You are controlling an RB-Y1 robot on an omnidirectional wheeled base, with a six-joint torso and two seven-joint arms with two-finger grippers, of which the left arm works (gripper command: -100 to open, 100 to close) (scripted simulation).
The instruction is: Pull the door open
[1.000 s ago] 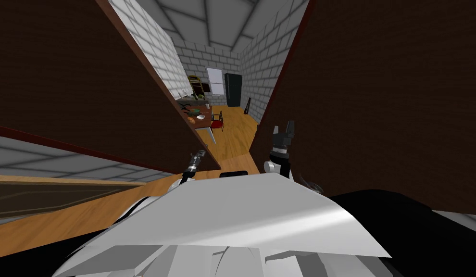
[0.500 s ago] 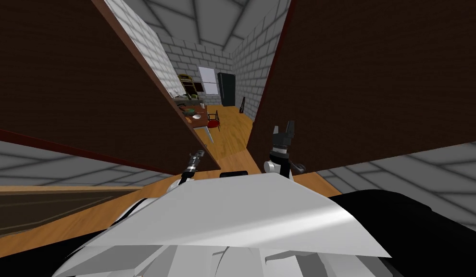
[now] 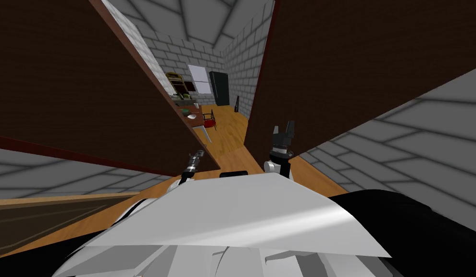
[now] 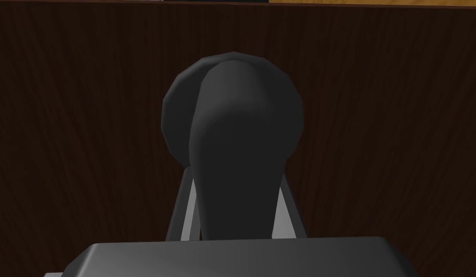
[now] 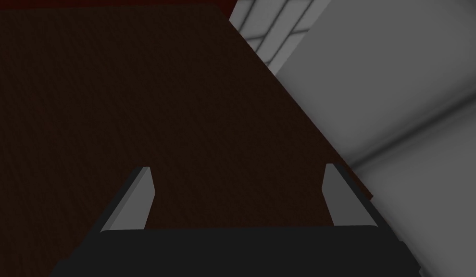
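Head view: the dark brown, wood-grained door [image 3: 78, 86] fills 10 o'clock. The left tool [image 3: 197, 155] sits at its lower corner, at 8 o'clock, and the right tool [image 3: 284, 129] at 3 o'clock, before a brown panel [image 3: 357, 57].

Left wrist view: the left tool pinches the door's black, round-headed handle [image 4: 232, 134].

Right wrist view: the right tool's fingers [image 5: 136, 197] are spread, facing the panel.

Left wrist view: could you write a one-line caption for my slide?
Left gripper shut on the dark handle of the brown door.
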